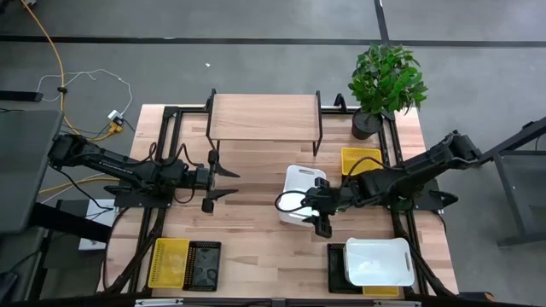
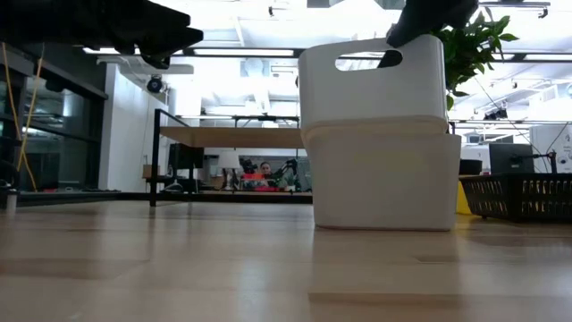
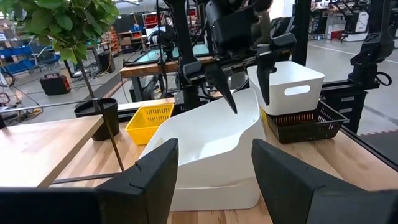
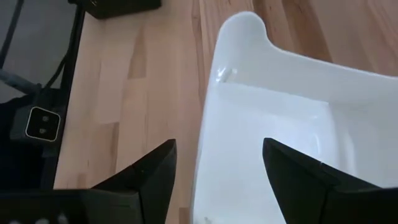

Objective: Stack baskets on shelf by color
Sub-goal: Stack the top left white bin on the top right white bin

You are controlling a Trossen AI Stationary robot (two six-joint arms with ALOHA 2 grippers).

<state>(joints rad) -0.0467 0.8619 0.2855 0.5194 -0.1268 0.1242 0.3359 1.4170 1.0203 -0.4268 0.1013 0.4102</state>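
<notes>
Bare wooden surface runs up to the shelf at its far edge. Two white baskets sit nested mid-surface in front of the shelf. Another white basket rests on a black one at the near right corner; a yellow basket and a black basket lie near left. Right gripper hovers over the nested pair, fingers spread. Left gripper, fingers spread, waits beside them

Both arms are matte black with jointed tubular links. The left gripper carries two tapered, pointed black fingers. The right gripper is black too, with a black cable looping beside it.
</notes>
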